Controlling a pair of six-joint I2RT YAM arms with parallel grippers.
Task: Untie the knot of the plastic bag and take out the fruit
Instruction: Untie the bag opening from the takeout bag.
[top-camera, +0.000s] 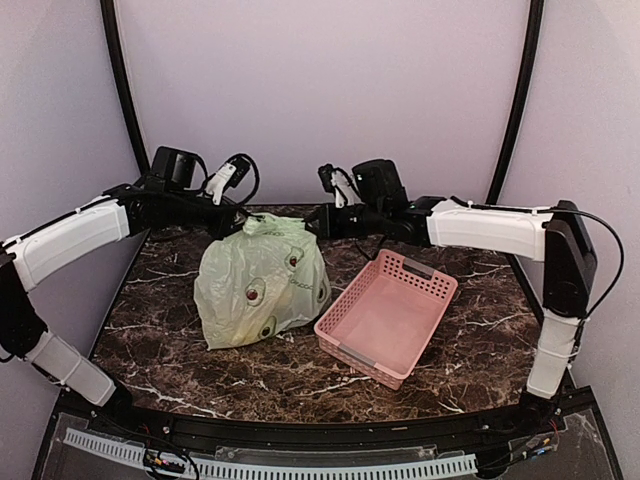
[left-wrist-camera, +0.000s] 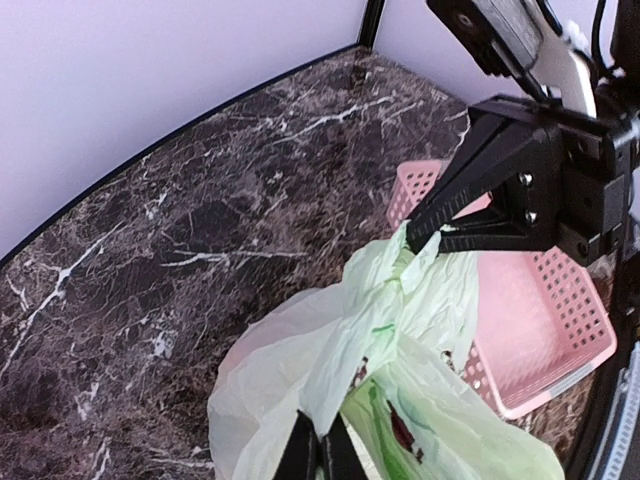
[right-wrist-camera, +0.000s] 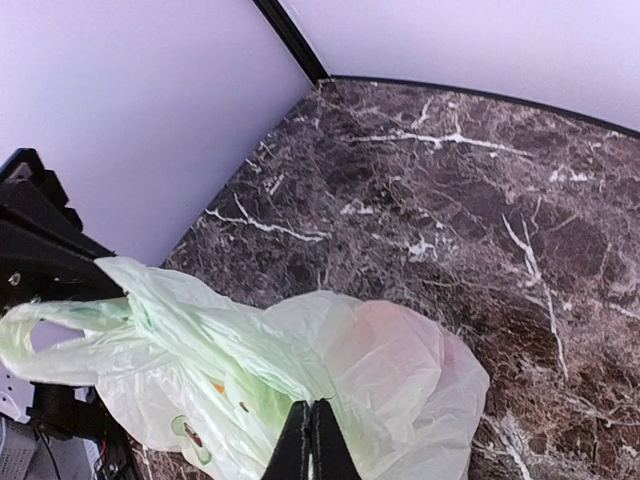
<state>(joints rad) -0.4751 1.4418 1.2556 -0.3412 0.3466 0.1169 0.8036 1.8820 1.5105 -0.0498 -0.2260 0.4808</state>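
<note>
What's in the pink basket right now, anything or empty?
Empty: the pink basket shows only its bare floor in the top view; the plastic bag sits bulging beside it.

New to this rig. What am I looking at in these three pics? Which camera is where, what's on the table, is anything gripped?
It's two robot arms bolted at the near edge of a marble table, each ending in a two-finger gripper. The wide picture comes from a fixed camera above and behind the arms, left arm on the left. The other two come from a camera on each wrist, so the black fingers at the bottom edge are that arm's own. On the table are a pale green plastic bag and, to its right, an empty pink basket. The left gripper and the right gripper are both shut on the bag's top, one from each side. Each wrist view shows the other arm's gripper pinching the plastic. What's inside the bag is too dim to name.
</note>
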